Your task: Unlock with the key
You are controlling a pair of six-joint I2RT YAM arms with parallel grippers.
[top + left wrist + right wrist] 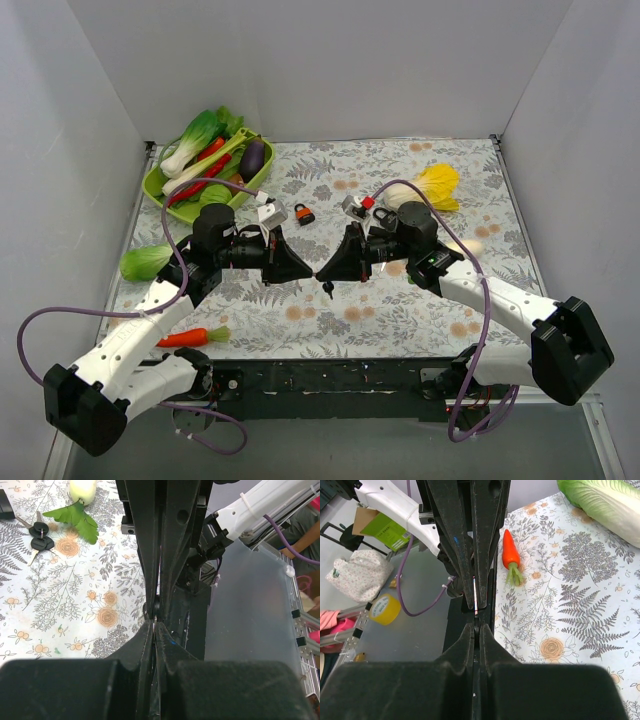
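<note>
My left gripper (311,272) and right gripper (326,275) meet tip to tip above the middle of the floral cloth. A thin key (475,600) bridges them. Its dark head hangs just under the tips. Its blade runs into the shut fingers of the left gripper (155,625). The head shows in the left wrist view (152,611). An orange padlock (304,213) lies on the cloth behind the grippers, apart from both.
Two spare black-headed keys (39,534) lie on the cloth. A green tray (158,186) of vegetables stands at the back left. A bok choy (145,262) and a carrot (185,338) lie at the left. A yellow cabbage (438,185) lies at the back right.
</note>
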